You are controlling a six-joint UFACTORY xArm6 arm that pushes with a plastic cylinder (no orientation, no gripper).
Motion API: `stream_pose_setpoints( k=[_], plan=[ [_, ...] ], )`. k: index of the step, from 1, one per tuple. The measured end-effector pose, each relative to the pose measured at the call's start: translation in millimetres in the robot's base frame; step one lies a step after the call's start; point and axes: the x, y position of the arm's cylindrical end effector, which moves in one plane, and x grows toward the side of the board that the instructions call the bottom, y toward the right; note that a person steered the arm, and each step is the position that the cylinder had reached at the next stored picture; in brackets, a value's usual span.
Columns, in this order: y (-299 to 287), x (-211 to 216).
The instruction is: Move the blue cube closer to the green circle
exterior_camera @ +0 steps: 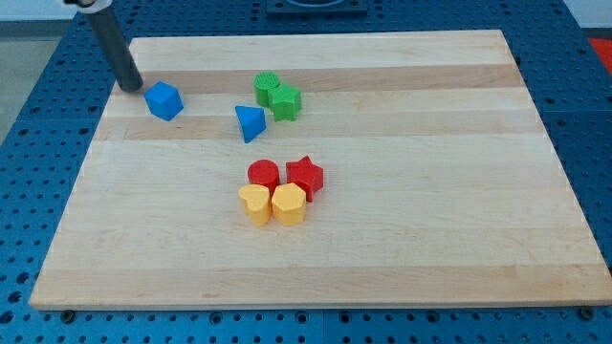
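The blue cube [164, 100] sits on the wooden board near the view's upper left. The green circle [268, 88] stands to its right, touching a green star-like block [285, 101]. A blue triangle [251, 122] lies between them, just below the green pair. My tip [130, 86] rests on the board just left of and slightly above the blue cube, very close to it; I cannot tell if it touches.
A red circle [263, 176] and a red star [306, 175] sit mid-board, with a yellow heart [253, 204] and a yellow hexagon [289, 204] right below them. The board [430, 191] lies on a blue perforated table.
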Motion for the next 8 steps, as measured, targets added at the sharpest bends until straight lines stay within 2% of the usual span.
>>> stream_pose_setpoints(
  k=[2,3,4,5,6,7,8],
  plan=[
    [97,16],
    [87,0],
    [19,-19],
    [-42,-16],
    [-42,-3],
    [-35,28],
    [-12,49]
  ],
)
